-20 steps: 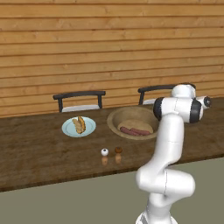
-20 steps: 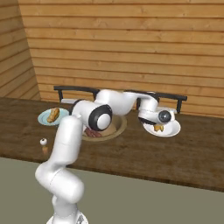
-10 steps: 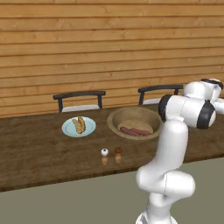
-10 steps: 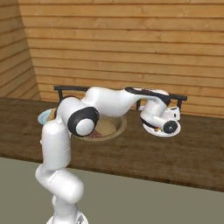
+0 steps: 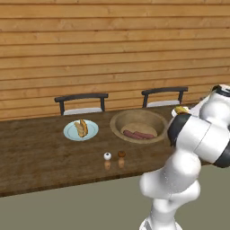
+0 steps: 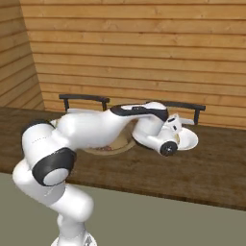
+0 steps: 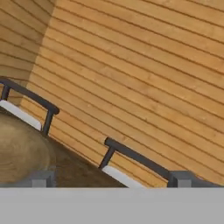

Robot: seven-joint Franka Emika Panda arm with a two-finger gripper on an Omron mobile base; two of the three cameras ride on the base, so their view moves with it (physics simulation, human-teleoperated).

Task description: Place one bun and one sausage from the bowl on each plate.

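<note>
Room: you are facing a wall of horizontal wooden planks (image 5: 112, 49); the floor in front of the table is plain grey-green.
Table: a long dark wooden table (image 5: 40, 157) runs across your left base view, with two dark-framed chairs (image 5: 81, 102) pushed in behind it against the wall.
Bowl: the wide tan bowl (image 5: 138, 126) sits near the middle of the table, with two sausages (image 5: 139, 134) lying side by side in it.
Left plate: the pale blue plate (image 5: 81, 130) lies just left of the bowl, apart from it, and carries a bun and something darker alongside it; you cannot make out more.
Right plate: a second, pale plate (image 6: 186, 140) lies right of the bowl, partly behind the arm; in the left base view you see a bun (image 5: 181, 109) on it.
Shakers: two small shakers (image 5: 114, 160), one white-topped and one brown-topped, stand side by side nearer the front edge, below the bowl.
Gripper: in the hand view your gripper (image 7: 109, 179) has its tips spread as wide as they go, with nothing between them and nothing touched; it looks toward the plank wall and the chair backs.
</note>
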